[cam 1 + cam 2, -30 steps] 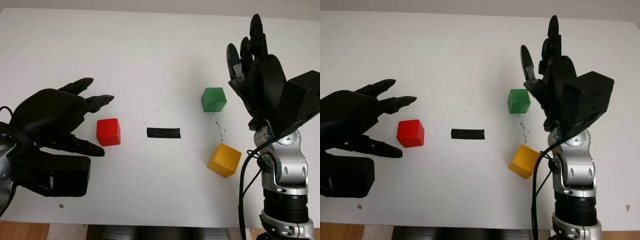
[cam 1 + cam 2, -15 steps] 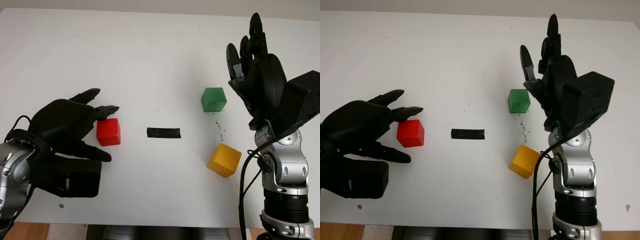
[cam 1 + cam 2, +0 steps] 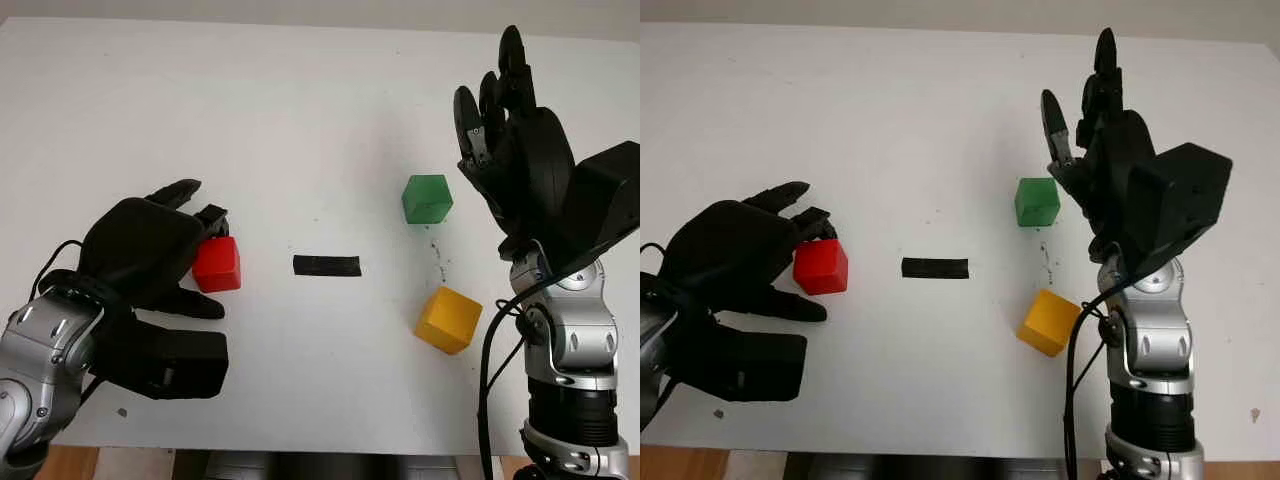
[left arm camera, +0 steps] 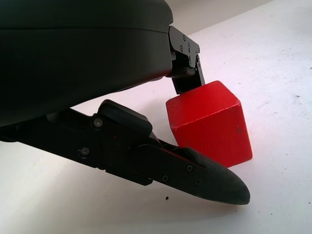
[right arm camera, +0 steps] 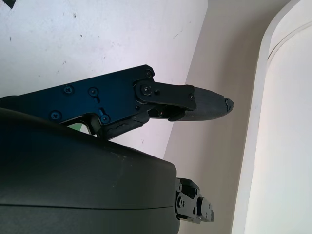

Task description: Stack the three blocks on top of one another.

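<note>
Left of the table's (image 3: 300, 100) centre the left hand (image 3: 150, 255) is around the red block (image 3: 217, 264), fingers on both sides but grip not certain. Right of centre lie the yellow block (image 3: 449, 320) and green block (image 3: 427, 198); the open right hand (image 3: 505, 120) hovers beside the green one

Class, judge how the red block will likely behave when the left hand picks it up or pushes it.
The red block looks like a rigid cube with flat faces, so it should slide, not roll. Its smooth faces might slip between the left hand's fingers. It seems small beside the hand, so probably light.
</note>
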`<state>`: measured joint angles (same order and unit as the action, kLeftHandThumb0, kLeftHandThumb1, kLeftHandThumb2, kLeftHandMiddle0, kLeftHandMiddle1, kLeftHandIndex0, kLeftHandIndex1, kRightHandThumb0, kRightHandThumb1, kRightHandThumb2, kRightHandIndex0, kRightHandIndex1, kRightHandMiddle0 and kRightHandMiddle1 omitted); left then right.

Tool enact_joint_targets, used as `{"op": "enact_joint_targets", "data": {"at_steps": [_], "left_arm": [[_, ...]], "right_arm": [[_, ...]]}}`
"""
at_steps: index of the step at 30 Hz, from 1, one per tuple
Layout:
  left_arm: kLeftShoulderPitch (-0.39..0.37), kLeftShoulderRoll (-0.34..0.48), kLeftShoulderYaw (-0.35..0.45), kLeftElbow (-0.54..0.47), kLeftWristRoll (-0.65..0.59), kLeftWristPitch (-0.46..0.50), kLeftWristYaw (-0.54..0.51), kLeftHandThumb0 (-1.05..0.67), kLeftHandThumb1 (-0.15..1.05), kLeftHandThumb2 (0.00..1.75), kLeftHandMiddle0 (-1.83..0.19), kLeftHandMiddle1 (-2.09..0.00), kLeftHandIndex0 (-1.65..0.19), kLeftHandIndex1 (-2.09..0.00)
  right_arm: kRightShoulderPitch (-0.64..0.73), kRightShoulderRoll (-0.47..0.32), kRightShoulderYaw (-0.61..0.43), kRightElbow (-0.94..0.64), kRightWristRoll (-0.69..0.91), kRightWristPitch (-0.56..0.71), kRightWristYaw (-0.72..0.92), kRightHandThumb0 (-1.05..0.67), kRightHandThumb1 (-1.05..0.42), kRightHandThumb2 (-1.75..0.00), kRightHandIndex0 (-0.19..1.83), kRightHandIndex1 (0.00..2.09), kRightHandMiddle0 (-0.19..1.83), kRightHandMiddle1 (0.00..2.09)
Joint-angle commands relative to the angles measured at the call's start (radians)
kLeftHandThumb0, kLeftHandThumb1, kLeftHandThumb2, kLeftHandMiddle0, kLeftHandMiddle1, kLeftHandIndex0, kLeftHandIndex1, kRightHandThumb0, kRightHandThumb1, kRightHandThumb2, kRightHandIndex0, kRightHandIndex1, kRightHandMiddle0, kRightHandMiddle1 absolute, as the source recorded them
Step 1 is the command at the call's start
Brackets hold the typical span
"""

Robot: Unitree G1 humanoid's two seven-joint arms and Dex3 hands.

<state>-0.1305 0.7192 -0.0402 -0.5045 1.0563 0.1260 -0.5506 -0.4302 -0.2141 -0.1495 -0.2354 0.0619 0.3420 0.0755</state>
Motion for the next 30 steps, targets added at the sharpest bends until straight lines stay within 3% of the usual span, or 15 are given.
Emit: {"op": "enact_joint_targets", "data": {"at_steps": [1,5,8,12,15,17,19,24,30], "left_arm": [[0.004,-0.009,-0.003,-0.018,0.007,-0.002,-0.005,-0.88,1.04,0.05,-0.19,-0.08,-0.13,-1.19],[0.012,-0.017,0.009,-0.017,-0.012,-0.019,0.013,-0.83,1.04,0.06,-0.25,-0.1,-0.19,-1.23],[0.019,-0.026,0.014,-0.018,-0.005,-0.022,0.031,-0.65,1.05,0.08,-0.29,-0.12,-0.23,-1.28],[0.027,-0.037,0.019,-0.022,-0.001,-0.03,0.067,-0.44,1.05,0.13,-0.33,-0.15,-0.18,-1.53],[0.029,-0.045,0.027,-0.021,-0.022,-0.042,0.09,-0.42,1.05,0.13,-0.31,-0.25,-0.17,-1.51],[0.03,-0.044,0.033,-0.018,-0.047,-0.053,0.096,-0.41,1.05,0.17,-0.14,-0.6,-0.15,-1.53],[0.029,-0.045,0.04,-0.018,-0.074,-0.057,0.093,-0.41,1.05,0.19,-0.08,-0.71,-0.13,-1.55],[0.028,-0.046,0.054,-0.024,-0.112,-0.059,0.095,-0.4,1.05,0.21,-0.07,-0.77,-0.11,-1.59],[0.003,-0.041,0.082,-0.011,-0.198,-0.088,0.121,-0.39,1.05,0.2,-0.08,-0.81,-0.15,-1.47]], "right_arm": [[0.004,-0.011,-0.01,-0.005,0.003,-0.01,0.001,-0.62,-1.05,-0.5,-0.19,0.0,-0.19,0.0],[0.007,-0.011,-0.011,-0.007,0.003,-0.008,0.0,-0.62,-1.05,-0.49,-0.19,0.0,-0.19,0.0],[0.007,-0.01,-0.01,-0.009,0.002,-0.006,-0.003,-0.62,-1.05,-0.49,-0.19,0.0,-0.19,0.0],[0.008,-0.01,-0.009,-0.013,0.0,-0.002,-0.005,-0.63,-1.05,-0.48,-0.19,0.0,-0.19,0.0],[0.008,-0.01,-0.008,-0.01,-0.001,-0.008,-0.004,-0.62,-1.05,-0.48,-0.19,0.0,-0.19,0.0],[0.009,-0.009,-0.007,-0.008,-0.002,-0.01,-0.005,-0.62,-1.05,-0.48,-0.19,0.0,-0.19,0.0],[0.01,-0.009,-0.005,-0.008,-0.003,-0.012,-0.004,-0.62,-1.05,-0.48,-0.19,0.0,-0.19,0.0],[0.011,-0.013,0.0,-0.004,-0.018,-0.017,-0.004,-0.62,-1.05,-0.47,-0.19,0.0,-0.19,0.0],[0.012,-0.011,0.0,-0.009,-0.017,-0.009,0.002,-0.63,-1.05,-0.47,-0.19,0.0,-0.19,0.0]]}}
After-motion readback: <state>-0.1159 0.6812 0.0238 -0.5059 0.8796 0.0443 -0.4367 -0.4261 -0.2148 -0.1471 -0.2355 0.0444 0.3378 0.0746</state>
